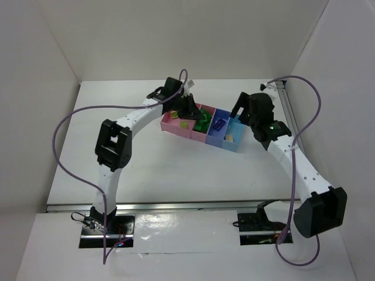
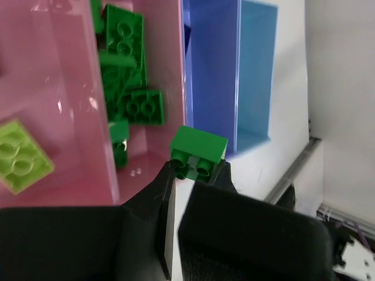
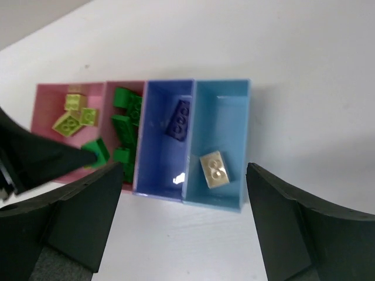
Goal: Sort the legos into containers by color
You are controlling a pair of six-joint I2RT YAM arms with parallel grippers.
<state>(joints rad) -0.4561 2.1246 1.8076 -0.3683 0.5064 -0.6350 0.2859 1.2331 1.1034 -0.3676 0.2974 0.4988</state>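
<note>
My left gripper [image 2: 196, 171] is shut on a dark green lego [image 2: 198, 146], held above the near end of the magenta bin [image 2: 155, 70]. Several green legos [image 2: 133, 105] lie in that bin. Lime legos [image 3: 73, 114] lie in the pink bin [image 3: 50, 96]. The blue bin [image 3: 161, 158] holds one dark blue lego [image 3: 179, 120]. One cream lego [image 3: 214, 168] lies in the light blue bin [image 3: 234, 111]. My right gripper [image 3: 184, 170] hangs open and empty above the near ends of the blue and light blue bins. In the top view the left gripper [image 1: 190, 111] and right gripper [image 1: 243, 117] flank the row.
The joined bins [image 1: 176, 126] stand slanted on the white table, with white walls at the back and both sides. A metal rail [image 1: 284, 99] runs along the right edge. Purple cables loop over both arms.
</note>
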